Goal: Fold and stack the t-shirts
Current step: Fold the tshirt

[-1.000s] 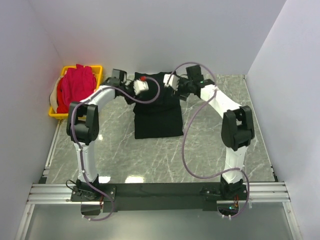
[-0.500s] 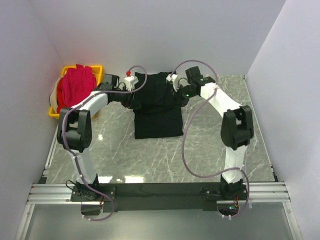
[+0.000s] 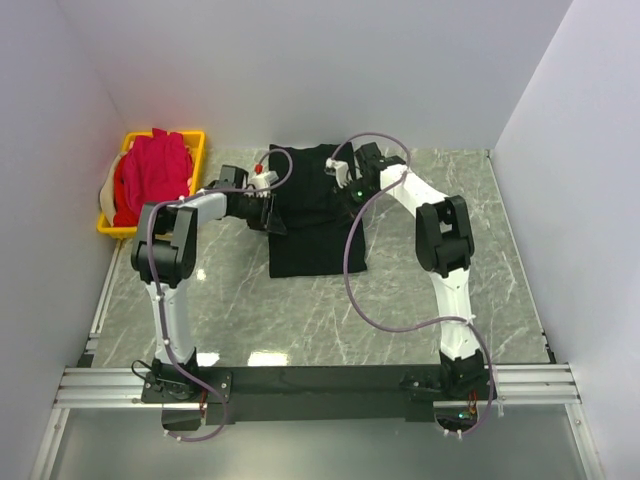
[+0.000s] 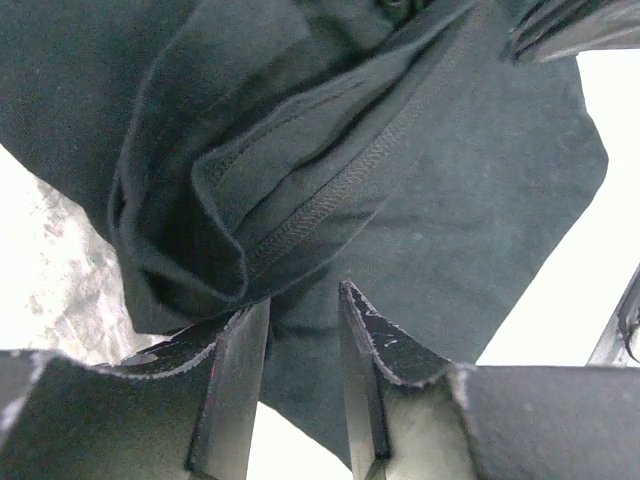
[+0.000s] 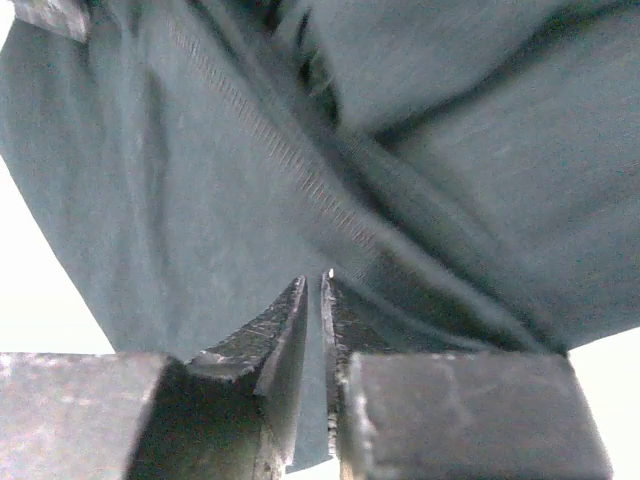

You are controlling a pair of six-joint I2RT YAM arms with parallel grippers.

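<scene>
The black t-shirt (image 3: 315, 245) lies partly folded at the middle back of the table, its far part bunched up between the two grippers. My left gripper (image 3: 272, 212) is at the shirt's left edge. In the left wrist view its jaws (image 4: 300, 295) stand apart, with a folded hem of the shirt (image 4: 450, 150) just past the tips. My right gripper (image 3: 347, 190) is at the shirt's upper right. Its jaws (image 5: 313, 278) are nearly closed, with black cloth (image 5: 150, 180) in the narrow gap. Magenta-pink t-shirts (image 3: 150, 175) are heaped in the crate.
A yellow plastic crate (image 3: 197, 138) stands at the back left against the wall. White walls close in the grey marble table (image 3: 300, 320) at the left, back and right. Cables loop off both arms over the table.
Both grippers have come down and toward the front of the table with the shirt's far edge, from raised above the shirt to low on it. The left jaws now stand apart.
</scene>
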